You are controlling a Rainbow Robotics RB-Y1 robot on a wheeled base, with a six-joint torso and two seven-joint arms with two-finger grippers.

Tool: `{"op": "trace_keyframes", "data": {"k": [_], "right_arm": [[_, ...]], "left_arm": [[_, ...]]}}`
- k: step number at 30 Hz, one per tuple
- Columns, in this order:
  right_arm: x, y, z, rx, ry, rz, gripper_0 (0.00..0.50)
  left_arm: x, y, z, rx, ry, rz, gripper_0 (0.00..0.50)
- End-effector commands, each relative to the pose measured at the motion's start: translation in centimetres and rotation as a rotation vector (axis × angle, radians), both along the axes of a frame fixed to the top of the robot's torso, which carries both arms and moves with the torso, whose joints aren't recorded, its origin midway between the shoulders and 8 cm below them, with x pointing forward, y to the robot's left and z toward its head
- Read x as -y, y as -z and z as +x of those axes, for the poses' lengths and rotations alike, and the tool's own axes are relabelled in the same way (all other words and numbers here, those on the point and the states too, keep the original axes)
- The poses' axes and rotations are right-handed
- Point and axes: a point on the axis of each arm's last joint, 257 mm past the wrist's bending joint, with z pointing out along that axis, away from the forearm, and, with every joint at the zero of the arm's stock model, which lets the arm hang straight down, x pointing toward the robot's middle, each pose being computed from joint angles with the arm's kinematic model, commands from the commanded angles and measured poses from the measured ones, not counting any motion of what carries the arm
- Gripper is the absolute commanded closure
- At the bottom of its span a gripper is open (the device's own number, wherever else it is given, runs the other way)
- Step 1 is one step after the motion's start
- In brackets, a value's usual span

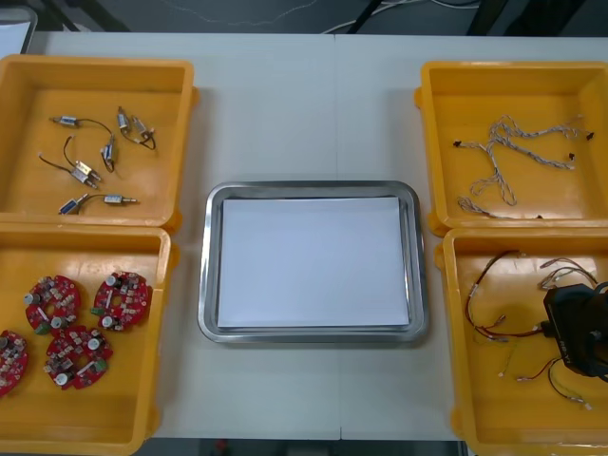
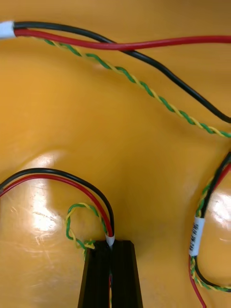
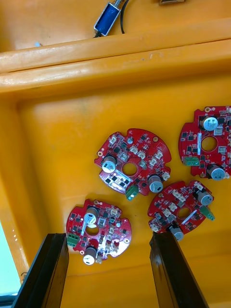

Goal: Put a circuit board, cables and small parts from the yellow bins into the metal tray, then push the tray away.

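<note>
Pinching the white-tipped end of a black-and-red cable, my right pincer has its fingers drawn narrow, almost together, with only the cable's thickness between them. The cable arcs away from the tips over the bin floor, and a green-and-yellow twisted strand loops just beside one finger. More black, red and twisted strands lie farther off on the same floor.

Seen from above, this pincer sits low in the near-right yellow bin, at about 4 o'clock from the metal tray. The tray lies at the middle of the table, white inside, with nothing in it.

My left pincer hangs above the near-left yellow bin, at 8 o'clock from the tray, with its fingers spread wide and holding nothing. Four round red circuit boards lie flat on the floor of that bin. One of them shows between my two fingers, and another lies just beyond the tip of one finger.

At 10 o'clock, the far-left yellow bin holds small metal parts with dark leads. At 2 o'clock, the far-right yellow bin holds the twisted white cables in a loose tangle.
</note>
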Motion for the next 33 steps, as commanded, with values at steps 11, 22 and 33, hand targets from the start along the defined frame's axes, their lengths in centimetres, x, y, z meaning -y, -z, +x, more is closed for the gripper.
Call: {"op": "trace_keyframes", "data": {"k": [11, 22, 33], "right_arm": [[-0.6, -5.6, -1.8, -0.029, -0.080, -0.063, 0.500], [-0.9, -10.1, -2.3, -0.003, -0.179, -0.150, 0.500], [-0.7, -14.0, -1.2, 0.073, -0.303, -0.237, 0.500]], "left_arm": [[0.4, -0.5, 2.0, 0.039, 0.186, 0.065, 0.000], [-0.7, -0.1, 1.8, 0.078, 0.231, 0.116, 0.000], [-1.4, 0.7, 0.8, 0.079, 0.291, 0.159, 0.000]]}}
